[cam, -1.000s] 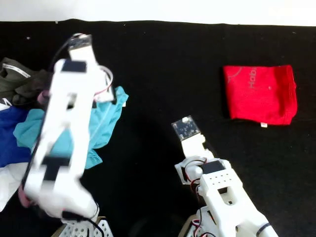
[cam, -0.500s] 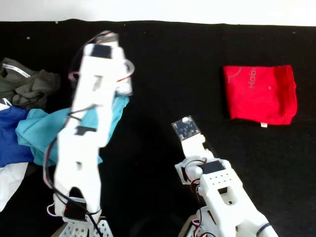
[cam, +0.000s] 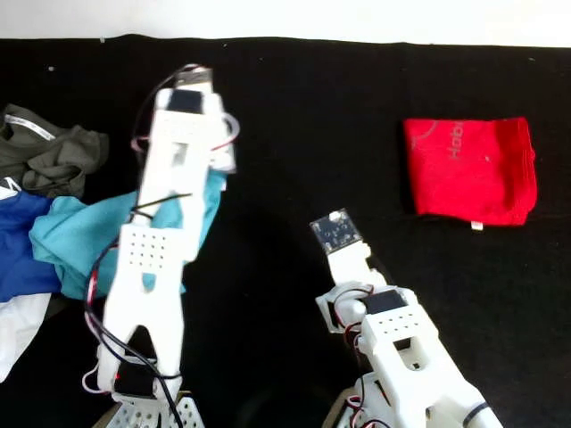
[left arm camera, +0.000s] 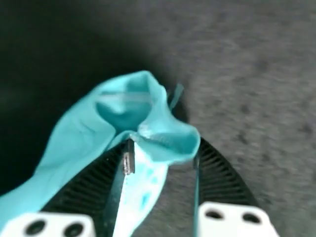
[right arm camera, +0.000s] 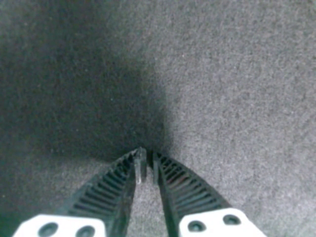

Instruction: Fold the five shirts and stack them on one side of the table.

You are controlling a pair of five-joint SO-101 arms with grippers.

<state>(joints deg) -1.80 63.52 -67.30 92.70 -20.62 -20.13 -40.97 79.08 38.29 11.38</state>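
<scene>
At the left side of the black felt-covered table (cam: 294, 98), the left arm stretched away from its base over a crumpled turquoise cotton shirt (cam: 76, 236). The left gripper (left arm camera: 163, 150) was closing on a bunched edge of that shirt, which bulged up between the ribbed black fingers (left arm camera: 121, 173). The shirt lay at the inner edge of a heap with a wrinkled olive-green shirt (cam: 49, 156), a deep blue shirt (cam: 16, 250) and a white shirt (cam: 16, 330) at the table's left border. The right arm sat folded back near its base, its gripper (right arm camera: 147, 160) pinched closed on nothing, just above bare felt. A neatly folded red shirt (cam: 468, 169) rested well apart on the right side. Open felt lay between the heap and the red shirt.
</scene>
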